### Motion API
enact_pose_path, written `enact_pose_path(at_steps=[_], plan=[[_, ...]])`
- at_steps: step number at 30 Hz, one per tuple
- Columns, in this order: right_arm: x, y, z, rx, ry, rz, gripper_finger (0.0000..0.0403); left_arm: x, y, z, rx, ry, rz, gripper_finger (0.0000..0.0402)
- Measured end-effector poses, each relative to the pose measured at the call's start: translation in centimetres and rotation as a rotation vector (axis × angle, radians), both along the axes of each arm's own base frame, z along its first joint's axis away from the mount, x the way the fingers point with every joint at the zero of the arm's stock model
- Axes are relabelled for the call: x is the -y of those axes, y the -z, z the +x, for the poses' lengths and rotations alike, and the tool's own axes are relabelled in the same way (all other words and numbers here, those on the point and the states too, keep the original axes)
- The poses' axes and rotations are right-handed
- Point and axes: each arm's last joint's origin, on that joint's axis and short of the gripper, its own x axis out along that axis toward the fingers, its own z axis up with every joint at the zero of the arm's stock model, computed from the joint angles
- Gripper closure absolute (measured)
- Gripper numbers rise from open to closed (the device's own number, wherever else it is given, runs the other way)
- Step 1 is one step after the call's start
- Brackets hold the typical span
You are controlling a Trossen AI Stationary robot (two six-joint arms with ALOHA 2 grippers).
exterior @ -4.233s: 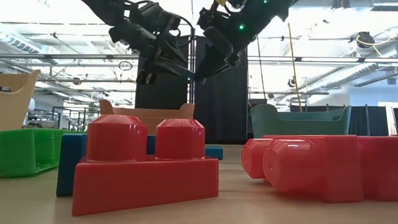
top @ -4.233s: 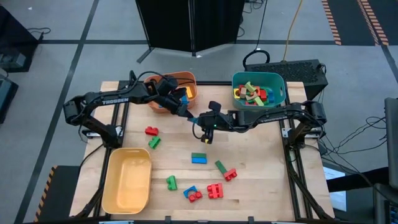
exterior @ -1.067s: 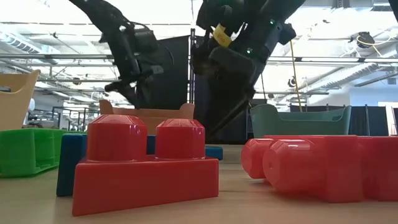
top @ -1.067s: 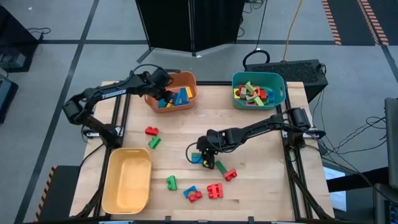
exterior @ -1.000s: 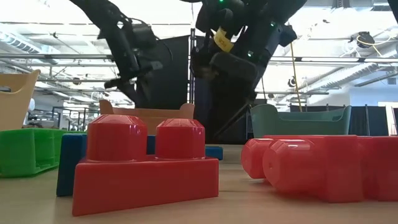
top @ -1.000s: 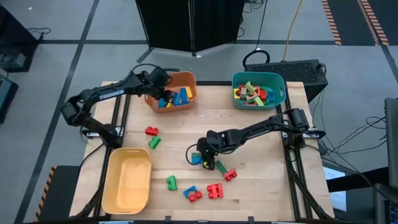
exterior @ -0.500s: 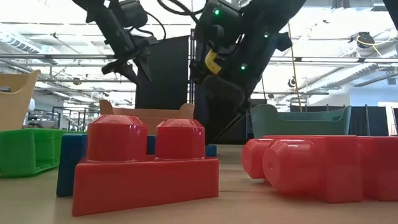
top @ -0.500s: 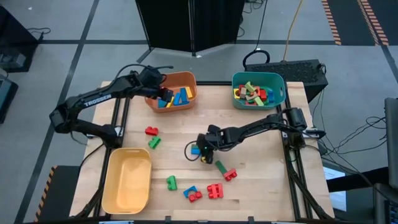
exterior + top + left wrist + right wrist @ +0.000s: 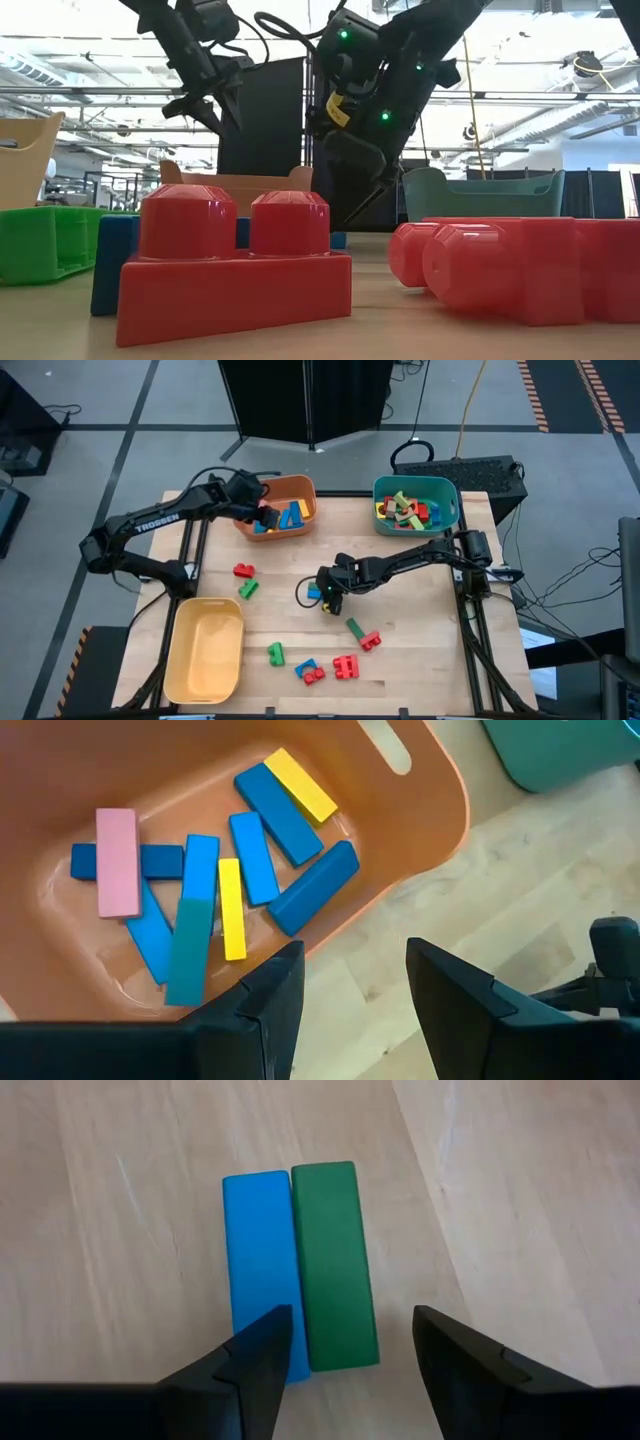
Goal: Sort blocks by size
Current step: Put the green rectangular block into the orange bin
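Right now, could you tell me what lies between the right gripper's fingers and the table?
In the right wrist view, a blue bar and a green bar lie side by side, touching, beneath the open right gripper.

A blue bar (image 9: 262, 1270) and a green bar (image 9: 335, 1265) lie flat, side by side and touching, on the wooden bench (image 9: 520, 1200); the right hand (image 9: 350, 1355) hangs above them, fingers apart

Two flat bars, blue (image 9: 258, 1270) and green (image 9: 335, 1265), side by side and touching mid-counter (image 9: 420, 595). Orange plastic bin (image 9: 300, 488) at back left, teal plastic bin (image 9: 448, 488) at back right, yellow plastic bin (image 9: 205, 650) front left. Loose studded bricks (image 9: 345, 666) near front edge.
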Motion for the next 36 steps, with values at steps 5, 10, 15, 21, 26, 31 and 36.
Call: enact_pose_path(at_steps=[5,10,15,21,26,31,36], plan=[[-1.1,0.0,-0.1,-0.005,-0.058,0.087,0.0207,0.3,0.0,0.2,0.001,0.013,0.000,0.0229],[-3.5,0.0,-0.3,-0.013,-0.131,0.151,0.0207,0.4,0.0,0.3,0.002,0.019,0.001,0.0229],[-3.6,0.0,-0.3,-0.010,-0.112,0.138,0.0207,0.4,0.0,0.3,-0.003,0.011,0.010,0.0229],[-2.1,0.0,0.0,0.013,-0.056,0.132,0.0207,0.4,0.0,0.3,-0.003,0.010,0.011,0.0229],[-0.7,-1.3,1.0,0.034,-0.060,0.090,0.0207,0.4,0.0,0.3,-0.002,0.008,0.009,0.0229],[1.0,-2.8,2.1,0.096,-0.072,0.030,0.0207,0.4,0.0,0.3,-0.002,0.008,0.009,0.0229],[2.2,-2.6,2.3,0.087,-0.165,-0.043,0.0207,0.4,0.0,0.3,-0.004,0.006,0.012,0.0229]])
